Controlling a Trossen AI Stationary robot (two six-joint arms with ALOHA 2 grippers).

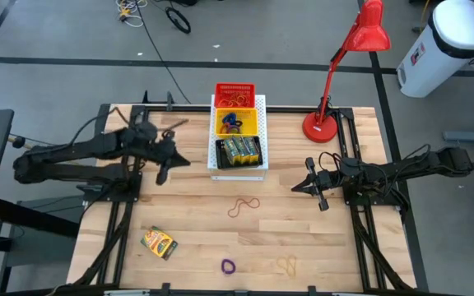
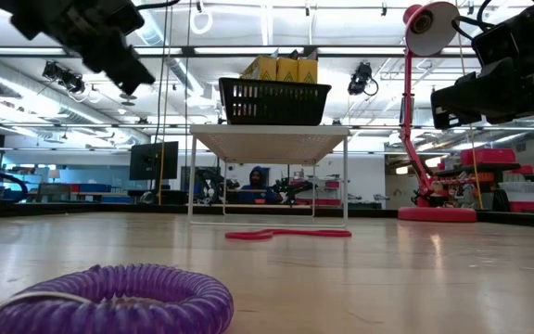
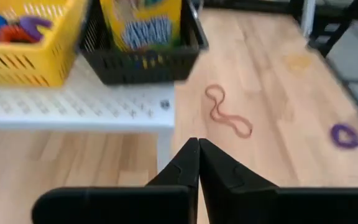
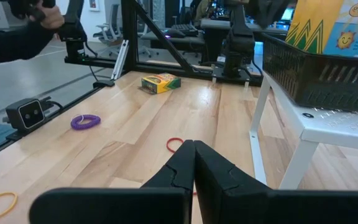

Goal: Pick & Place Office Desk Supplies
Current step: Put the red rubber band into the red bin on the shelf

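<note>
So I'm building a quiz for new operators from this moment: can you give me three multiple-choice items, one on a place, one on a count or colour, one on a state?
1. Where does the loose crayon box lie?
A. On the bare table, near the front on the left arm's side
B. In the red basket
C. Under the lamp

2. What colour is the basket that holds the standing crayon boxes?
A. Red
B. Yellow
C. Black

3. How is the left claw?
A. Shut, holding nothing
B. Shut on a rubber band
C. Wide open

Answers:
1 A: the high view shows it alone on the wood, away from the white stand.
2 C: the black basket sits nearest the front of the three.
3 A: its fingers meet with nothing between them, and the reddish rubber band lies on the table beyond.
</note>
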